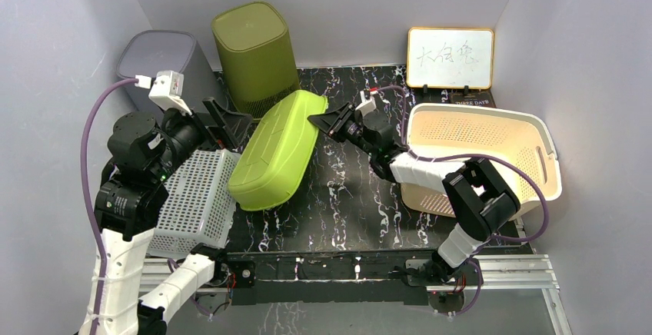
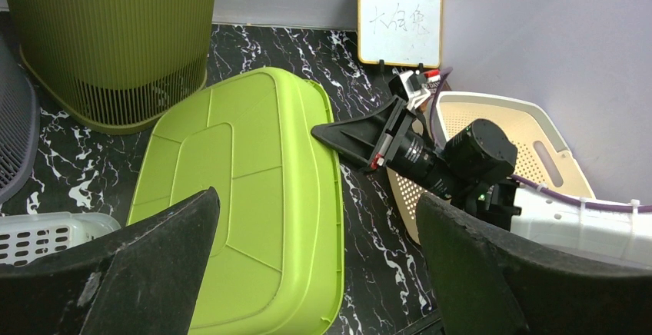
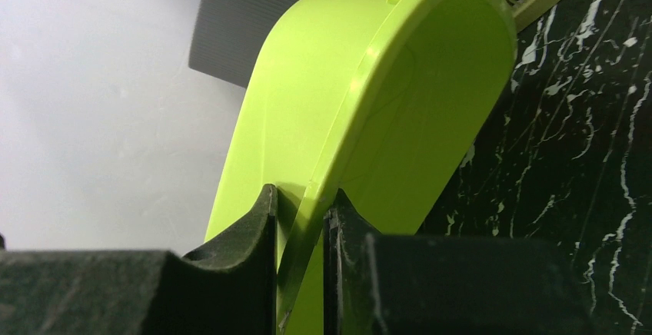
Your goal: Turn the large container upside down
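Note:
The large lime-green container (image 1: 275,149) is tilted with its bottom facing up and its right rim raised off the black marble table (image 1: 346,197). It also shows in the left wrist view (image 2: 238,197) and the right wrist view (image 3: 369,97). My right gripper (image 1: 319,122) is shut on the container's right rim; the rim sits between its fingertips (image 3: 300,212). My left gripper (image 1: 223,116) is open and empty, just left of and above the container, its fingers (image 2: 138,266) wide apart.
An olive-green bin (image 1: 255,54) and a grey bin (image 1: 165,62) stand at the back left. A white perforated basket (image 1: 196,197) lies at the left. A cream basket (image 1: 492,150) stands at the right. A whiteboard (image 1: 450,58) leans on the back wall.

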### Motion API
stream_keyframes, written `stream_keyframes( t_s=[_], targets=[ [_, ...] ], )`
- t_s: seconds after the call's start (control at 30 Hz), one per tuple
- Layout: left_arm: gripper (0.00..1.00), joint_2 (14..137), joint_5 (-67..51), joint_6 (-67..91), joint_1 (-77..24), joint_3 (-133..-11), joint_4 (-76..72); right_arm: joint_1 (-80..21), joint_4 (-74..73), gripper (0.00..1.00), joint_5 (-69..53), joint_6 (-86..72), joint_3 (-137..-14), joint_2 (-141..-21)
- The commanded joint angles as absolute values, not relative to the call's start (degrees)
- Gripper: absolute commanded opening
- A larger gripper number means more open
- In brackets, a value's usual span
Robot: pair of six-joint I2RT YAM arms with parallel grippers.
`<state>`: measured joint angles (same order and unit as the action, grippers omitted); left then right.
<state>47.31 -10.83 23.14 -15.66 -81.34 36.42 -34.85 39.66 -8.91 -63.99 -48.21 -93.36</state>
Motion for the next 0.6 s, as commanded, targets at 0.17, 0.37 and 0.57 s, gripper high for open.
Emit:
stream_keyframes(
  t_s=[0.17, 0.37, 0.57],
  targets=[
    [0.98, 47.01, -10.94, 22.68, -15.78, -80.15, 34.76, -33.75, 5.17, 0.07, 6.62, -41.23, -49.38, -96.77],
    [0.98, 46.76, -11.01, 22.85, -15.76, -79.22, 34.31, -33.74, 4.79, 0.16, 7.96, -41.27, -48.05, -95.48],
    [0.98, 46.83, -11.25, 23.03, -15.74, -79.29, 34.18, -33.76, 4.68, 0.14, 7.81, -40.91, -48.38, -95.92]
  ],
)
